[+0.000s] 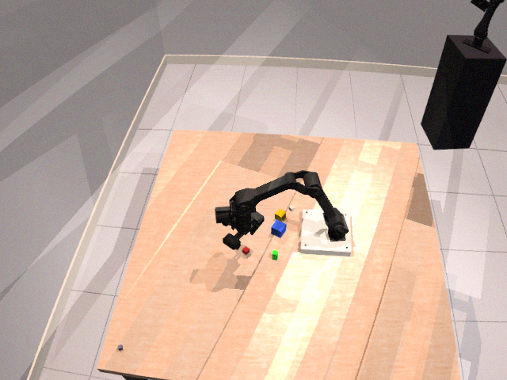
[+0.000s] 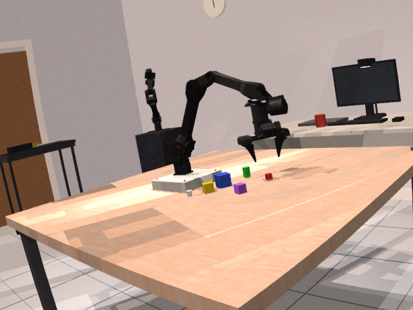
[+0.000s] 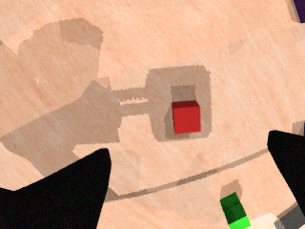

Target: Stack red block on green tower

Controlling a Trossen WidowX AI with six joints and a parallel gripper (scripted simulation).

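The small red block (image 1: 245, 250) (image 2: 268, 175) (image 3: 187, 118) lies on the table, apart from the other blocks. The green tower (image 1: 274, 255) (image 2: 246, 172) (image 3: 234, 210) stands upright between the red block and the robot's base; in the wrist view it is at the bottom edge, partly cut off. My gripper (image 2: 267, 159) (image 3: 193, 149) is open and empty, pointing down above the red block. In the wrist view the red block shows between the two fingers, slightly beyond the line of their tips. In the top view the fingertips are hard to make out.
A blue block (image 1: 279, 229) (image 2: 222, 180) and a yellow block (image 1: 280, 214) (image 2: 208, 187) stand near the white base plate (image 1: 307, 248) (image 2: 166, 185). A purple block (image 2: 239, 188) stands nearby. A tiny white cube (image 1: 291, 208) (image 2: 189, 192) is by the yellow block; a tiny grey cube (image 1: 120, 347) lies near a far corner.
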